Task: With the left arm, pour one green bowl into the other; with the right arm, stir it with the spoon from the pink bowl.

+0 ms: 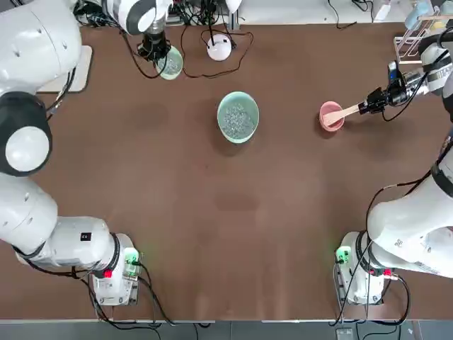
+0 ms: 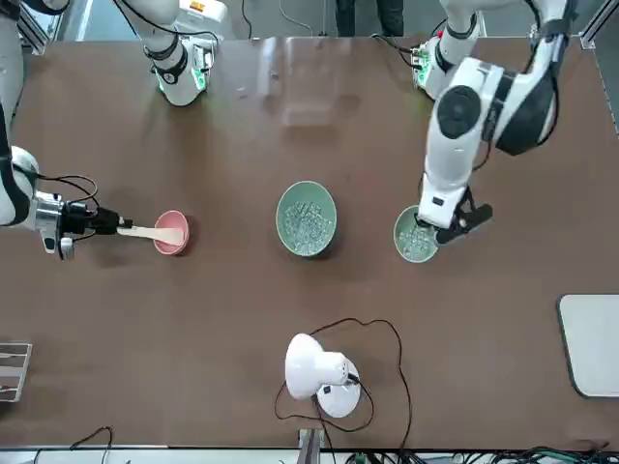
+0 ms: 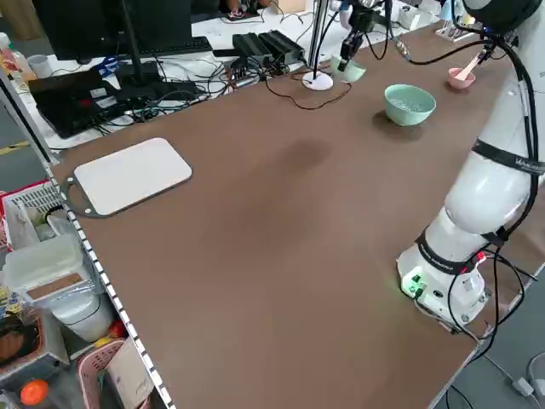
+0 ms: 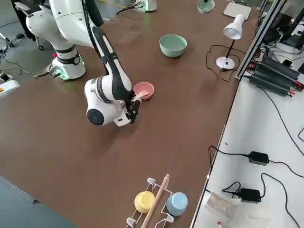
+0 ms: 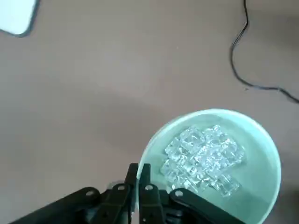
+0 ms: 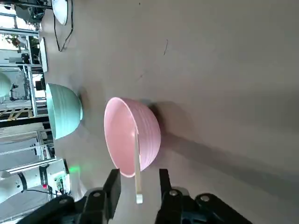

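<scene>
Clenched on the small green bowl [image 5: 210,168], my left gripper [image 5: 138,164] is up top left in the overhead view; right gripper's [image 6: 140,173] jaws are parted around the spoon handle [image 6: 138,170], so a crooked close could tip the pink bowl [image 6: 131,135].

Bright, even room light is falling from above, leaving soft shadows beside the bowls and a pale glare on the far and near stretches of the brown table [image 1: 212,205]; both wrist views are looking slightly soft, and a green glow is showing on an arm base [image 6: 67,175]
</scene>
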